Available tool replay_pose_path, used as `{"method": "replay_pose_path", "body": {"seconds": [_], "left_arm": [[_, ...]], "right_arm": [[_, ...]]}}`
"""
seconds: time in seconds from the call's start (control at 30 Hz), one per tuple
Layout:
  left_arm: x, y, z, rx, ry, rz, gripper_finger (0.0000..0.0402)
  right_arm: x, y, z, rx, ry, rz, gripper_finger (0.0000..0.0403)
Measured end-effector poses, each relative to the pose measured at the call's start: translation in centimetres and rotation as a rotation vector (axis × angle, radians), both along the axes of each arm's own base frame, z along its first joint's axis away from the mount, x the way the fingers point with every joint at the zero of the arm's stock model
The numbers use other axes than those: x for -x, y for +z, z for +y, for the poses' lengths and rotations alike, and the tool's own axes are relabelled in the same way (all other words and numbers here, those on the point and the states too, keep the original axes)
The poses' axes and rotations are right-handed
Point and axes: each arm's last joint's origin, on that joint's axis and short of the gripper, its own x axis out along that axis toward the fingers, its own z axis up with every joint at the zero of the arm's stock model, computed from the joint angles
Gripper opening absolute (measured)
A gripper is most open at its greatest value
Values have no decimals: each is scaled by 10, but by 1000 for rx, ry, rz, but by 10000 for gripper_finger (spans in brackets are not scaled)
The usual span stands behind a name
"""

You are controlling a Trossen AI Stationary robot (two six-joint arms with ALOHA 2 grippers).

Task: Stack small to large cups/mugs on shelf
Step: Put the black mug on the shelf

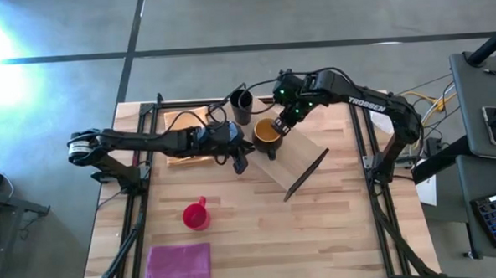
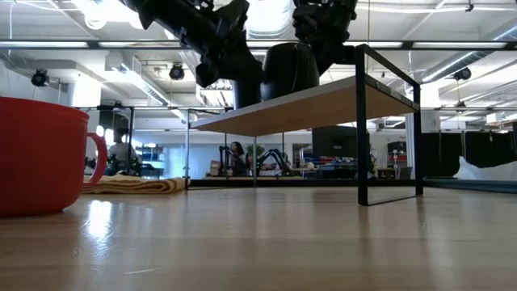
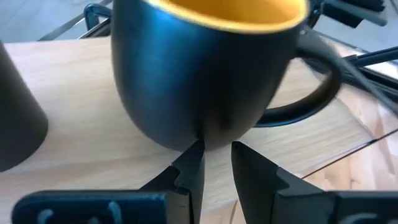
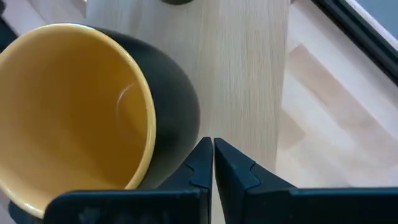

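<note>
Dark mug point(image 1: 268, 133): rounded, matte black outside, yellow-orange inside, standing on the shelf point(image 1: 303, 162) beside the black cup point(image 1: 241, 106).
Red mug point(image 1: 196, 215): on the bench.
Left claw point(image 3: 216, 163): slightly parted, at mug's base.
Right claw point(image 4: 211, 160): fingers closed together, beside the mug.

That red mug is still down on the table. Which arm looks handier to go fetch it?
Probably the left. The red mug stands on the table's left half, nearer the left pincer. The right pincer is farther off, beside the yellow-lined mug on the shelf.
</note>
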Motion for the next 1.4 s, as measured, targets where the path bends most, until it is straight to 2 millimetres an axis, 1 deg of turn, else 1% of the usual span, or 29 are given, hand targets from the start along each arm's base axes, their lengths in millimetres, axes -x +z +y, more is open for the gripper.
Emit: {"method": "replay_pose_path", "body": {"seconds": [0.13,0.4,0.77,1.0,1.13,1.27,1.4], "left_arm": [[0,-1,3,-15,3,4,66],[2,1,15,-25,47,-10,66],[4,3,21,-52,95,-16,66],[16,7,19,-57,102,43,66],[22,9,15,-34,89,37,66],[21,10,9,-27,58,20,66],[19,9,8,-18,66,-1,66]], "right_arm": [[0,-1,4,-12,8,12,9],[-2,-1,18,-35,43,29,8],[-3,-3,38,-72,108,71,9],[2,3,39,-56,110,59,9],[5,6,40,-51,111,54,9],[5,6,40,-46,110,53,9],[1,4,39,-45,107,43,9]]}}
